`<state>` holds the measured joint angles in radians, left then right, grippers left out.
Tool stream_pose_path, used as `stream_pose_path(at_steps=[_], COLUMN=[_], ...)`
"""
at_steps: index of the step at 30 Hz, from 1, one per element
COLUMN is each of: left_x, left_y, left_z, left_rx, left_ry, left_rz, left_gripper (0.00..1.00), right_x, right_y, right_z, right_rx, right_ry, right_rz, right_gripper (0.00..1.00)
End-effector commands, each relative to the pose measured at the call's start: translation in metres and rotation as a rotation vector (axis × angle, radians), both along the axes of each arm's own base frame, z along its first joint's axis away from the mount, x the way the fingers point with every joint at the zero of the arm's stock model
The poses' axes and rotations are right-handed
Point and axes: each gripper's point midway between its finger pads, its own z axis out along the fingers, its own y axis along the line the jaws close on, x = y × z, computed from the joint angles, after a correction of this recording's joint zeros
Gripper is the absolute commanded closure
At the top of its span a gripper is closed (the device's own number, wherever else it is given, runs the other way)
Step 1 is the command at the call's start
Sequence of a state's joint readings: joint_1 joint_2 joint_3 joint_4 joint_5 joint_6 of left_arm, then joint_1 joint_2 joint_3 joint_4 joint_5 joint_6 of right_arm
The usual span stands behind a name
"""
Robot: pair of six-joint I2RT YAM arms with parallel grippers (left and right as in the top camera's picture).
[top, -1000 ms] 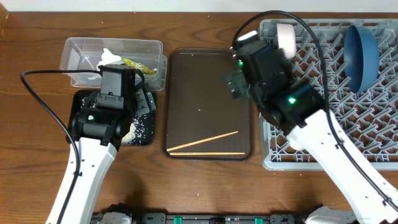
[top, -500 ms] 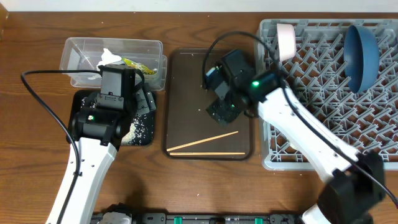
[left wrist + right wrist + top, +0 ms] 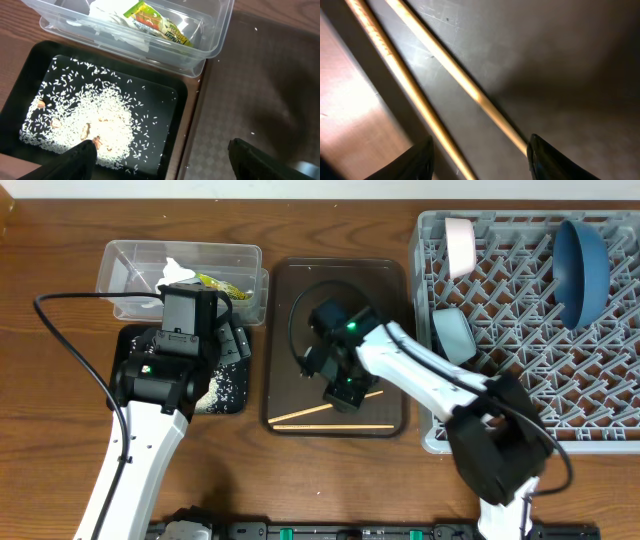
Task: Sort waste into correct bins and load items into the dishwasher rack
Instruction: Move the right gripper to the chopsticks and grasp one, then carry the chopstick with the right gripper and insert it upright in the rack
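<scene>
Two wooden chopsticks [image 3: 300,413] lie near the front of the dark brown serving tray [image 3: 335,290]. My right gripper [image 3: 342,392] is low over them, open. In the right wrist view both chopsticks [image 3: 460,75] pass between its fingers [image 3: 480,160]. My left gripper [image 3: 162,160] is open and empty over the edge of the black tray [image 3: 40,55], which holds rice [image 3: 100,125]. The clear tub [image 3: 130,255] holds the napkin [image 3: 175,272] and wrapper [image 3: 155,22]. The grey rack [image 3: 530,370] holds the dark blue bowl [image 3: 580,265], a white cup [image 3: 460,242] and a light-blue bowl [image 3: 455,335].
The serving tray sits between the black tray and the rack. My right arm reaches from the front right across the rack's left front corner. A few rice grains lie on the serving tray [image 3: 250,75].
My right arm has swung left from the rack to the serving tray and come down over the chopsticks. The light-blue bowl now shows in the rack. The left arm has not moved.
</scene>
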<state>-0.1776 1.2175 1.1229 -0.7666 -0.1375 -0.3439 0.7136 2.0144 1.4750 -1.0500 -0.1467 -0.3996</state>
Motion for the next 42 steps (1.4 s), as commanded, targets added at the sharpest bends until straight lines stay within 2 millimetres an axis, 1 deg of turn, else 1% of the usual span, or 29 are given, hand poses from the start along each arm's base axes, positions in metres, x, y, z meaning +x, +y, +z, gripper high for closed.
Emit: stream_pose_path(at_steps=[1, 4, 6, 10, 12, 15, 18, 21, 22, 24, 25, 28, 31, 35, 38, 42], left_x=[0.002, 0.002, 0.002, 0.002, 0.002, 0.002, 0.002, 0.002, 0.002, 0.002, 0.002, 0.002, 0.002, 0.002, 0.002, 0.002], left_y=[0.002, 0.002, 0.002, 0.002, 0.002, 0.002, 0.002, 0.002, 0.002, 0.002, 0.002, 0.002, 0.002, 0.002, 0.002, 0.002], left_z=[0.002, 0.002, 0.002, 0.002, 0.002, 0.002, 0.002, 0.002, 0.002, 0.002, 0.002, 0.002, 0.002, 0.002, 0.002, 0.002], left_rx=[0.001, 0.001, 0.001, 0.001, 0.001, 0.001, 0.001, 0.001, 0.001, 0.001, 0.001, 0.001, 0.001, 0.001, 0.001, 0.001], left_ry=[-0.002, -0.003, -0.002, -0.003, -0.002, -0.003, -0.002, -0.003, -0.003, -0.003, -0.002, -0.002, -0.002, -0.002, -0.002, -0.002], left_rz=[0.012, 0.012, 0.012, 0.012, 0.012, 0.012, 0.012, 0.012, 0.012, 0.012, 0.012, 0.012, 0.012, 0.012, 0.012, 0.012], left_gripper=[0.13, 0.13, 0.13, 0.13, 0.13, 0.13, 0.13, 0.13, 0.13, 0.13, 0.13, 0.13, 0.13, 0.13, 0.13, 0.13], right_x=[0.002, 0.005, 0.007, 0.010, 0.010, 0.009, 0.003, 0.001, 0.003, 0.009, 0.012, 0.023, 0.034, 0.051, 0.068, 0.091], right_y=[-0.003, -0.002, 0.000, 0.002, 0.002, -0.006, -0.014, -0.018, -0.021, -0.024, -0.027, -0.034, -0.039, -0.041, -0.042, -0.051], right_z=[-0.021, -0.033, -0.039, -0.045, -0.048, -0.057, -0.067, -0.074, -0.075, -0.075, -0.074, -0.070, -0.059, -0.032, 0.000, 0.055], right_rx=[-0.054, -0.065, -0.062, -0.056, -0.055, -0.089, -0.109, -0.120, -0.134, -0.153, -0.164, -0.189, -0.186, -0.144, -0.092, 0.003], right_ry=[-0.002, -0.005, -0.008, -0.016, -0.018, -0.033, -0.026, -0.029, -0.043, -0.067, -0.079, -0.103, -0.104, -0.126, -0.172, -0.254], right_rz=[0.041, 0.042, 0.041, 0.041, 0.034, 0.002, -0.018, -0.052, -0.082, -0.133, -0.161, -0.251, -0.332, -0.407, -0.484, -0.600], right_gripper=[0.46, 0.46, 0.49, 0.61, 0.65, 0.69, 0.71, 0.78, 0.84, 0.92, 0.99, 0.99, 0.99, 0.99, 0.99, 0.99])
